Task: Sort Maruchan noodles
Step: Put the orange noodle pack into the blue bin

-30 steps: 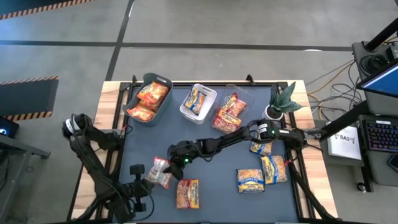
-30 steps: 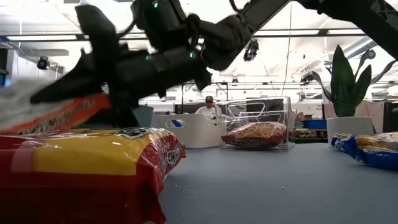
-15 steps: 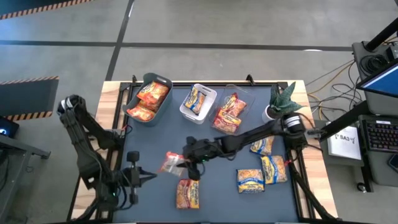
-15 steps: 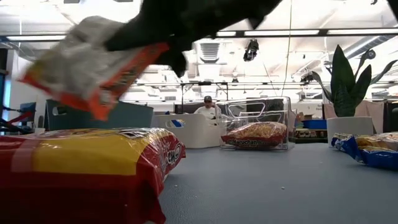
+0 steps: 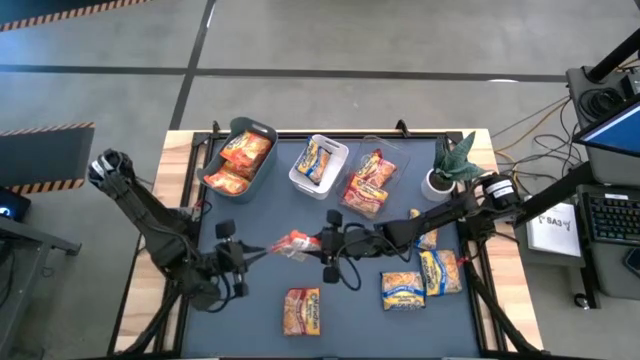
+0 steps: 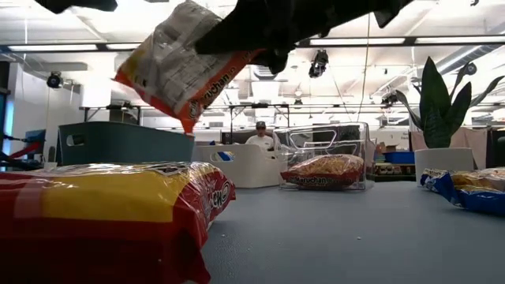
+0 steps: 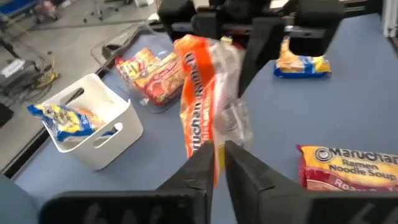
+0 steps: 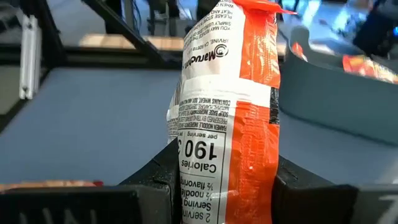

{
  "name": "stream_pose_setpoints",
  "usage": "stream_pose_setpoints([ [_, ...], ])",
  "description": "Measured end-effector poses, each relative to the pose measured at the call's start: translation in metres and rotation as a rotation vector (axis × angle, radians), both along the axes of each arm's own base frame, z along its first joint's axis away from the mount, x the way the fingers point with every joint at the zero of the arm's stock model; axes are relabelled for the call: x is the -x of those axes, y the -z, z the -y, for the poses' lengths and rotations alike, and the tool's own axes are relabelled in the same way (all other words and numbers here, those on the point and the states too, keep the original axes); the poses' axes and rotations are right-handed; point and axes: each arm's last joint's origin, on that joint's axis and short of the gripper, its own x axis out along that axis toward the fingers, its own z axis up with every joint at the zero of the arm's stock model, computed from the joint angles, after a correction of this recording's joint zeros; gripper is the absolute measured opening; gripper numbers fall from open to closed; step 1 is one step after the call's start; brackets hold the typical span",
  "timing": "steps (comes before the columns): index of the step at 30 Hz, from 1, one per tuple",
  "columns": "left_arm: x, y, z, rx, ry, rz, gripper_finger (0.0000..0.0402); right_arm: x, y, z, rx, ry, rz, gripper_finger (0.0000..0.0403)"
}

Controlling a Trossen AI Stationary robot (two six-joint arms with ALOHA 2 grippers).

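The dark blue table [image 5: 260,215] sits in a wooden frame on a grey concrete floor; the low view looks into a bright hall with ceiling strip lights, where a seated person [image 6: 258,138] shows behind the bins. At the table's 12 o'clock edge stand 3 bins: grey-green [image 5: 262,131] at 11, white [image 5: 338,148] at 12, clear [image 5: 398,158] at 1, each holding packets. A potted plant [image 5: 452,163] stands at 2. The right gripper [image 5: 322,245] is clamped on an orange-and-white packet [image 5: 296,242], held above the table's centre, its long axis running 3 to 9 o'clock, free end towards 9. The left gripper [image 5: 243,258], fingers together, points at that end from 8. 1 red packet [image 5: 303,311] lies at 6, and 3 blue-and-yellow packets [image 5: 403,290] at 4.
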Motion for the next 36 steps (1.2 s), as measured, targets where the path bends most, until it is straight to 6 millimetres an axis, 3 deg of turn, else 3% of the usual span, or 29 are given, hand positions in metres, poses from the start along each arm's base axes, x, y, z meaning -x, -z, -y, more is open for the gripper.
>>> stream_pose_setpoints([
  [10, -0.016, -0.001, -0.012, 0.039, -0.070, 0.022, 0.0167, 0.001, 0.003, 0.001, 0.099, -0.029, -0.006, 0.0115],
  [14, -0.023, 0.001, -0.011, 0.040, -0.070, 0.021, 0.0203, 0.000, -0.001, 0.000, 0.153, -0.045, 0.007, 0.0115],
  [20, -0.030, 0.006, -0.004, 0.051, 0.017, -0.020, 0.0209, -0.002, -0.005, 0.000, 0.249, -0.074, 0.011, 0.0116],
  [36, -0.050, 0.022, -0.003, 0.054, -0.032, -0.016, 0.0203, -0.004, -0.006, -0.005, 0.308, -0.175, 0.050, 0.0114],
])
